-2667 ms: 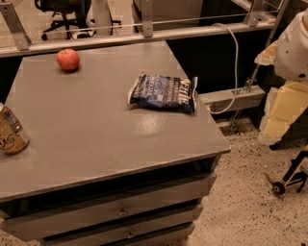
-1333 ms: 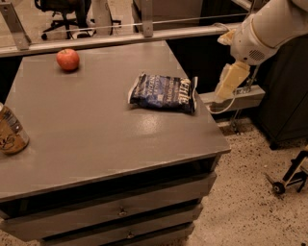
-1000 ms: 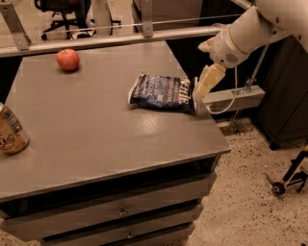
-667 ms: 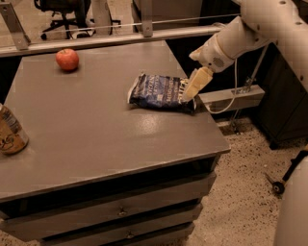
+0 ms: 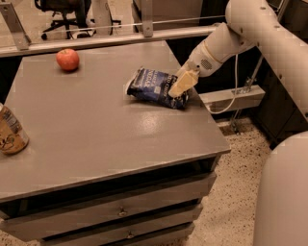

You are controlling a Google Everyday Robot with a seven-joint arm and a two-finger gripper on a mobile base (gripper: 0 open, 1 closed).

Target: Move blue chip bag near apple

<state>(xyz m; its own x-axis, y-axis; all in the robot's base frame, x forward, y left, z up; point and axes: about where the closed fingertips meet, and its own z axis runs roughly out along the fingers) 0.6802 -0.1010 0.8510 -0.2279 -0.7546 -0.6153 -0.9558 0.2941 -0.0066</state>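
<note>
Where the tool [image 5: 183, 84] overlaps the blue chip bag [image 5: 152, 85], its opening cannot be told.

One apple [image 5: 67, 59], one bag [image 5: 150, 85] and one can [image 5: 10, 137] sit on the one table [image 5: 110, 139]. Three drawers [image 5: 120, 215] below it. One gripper [image 5: 181, 85], over the bag's right end. One chair [image 5: 65, 9] behind.
</note>
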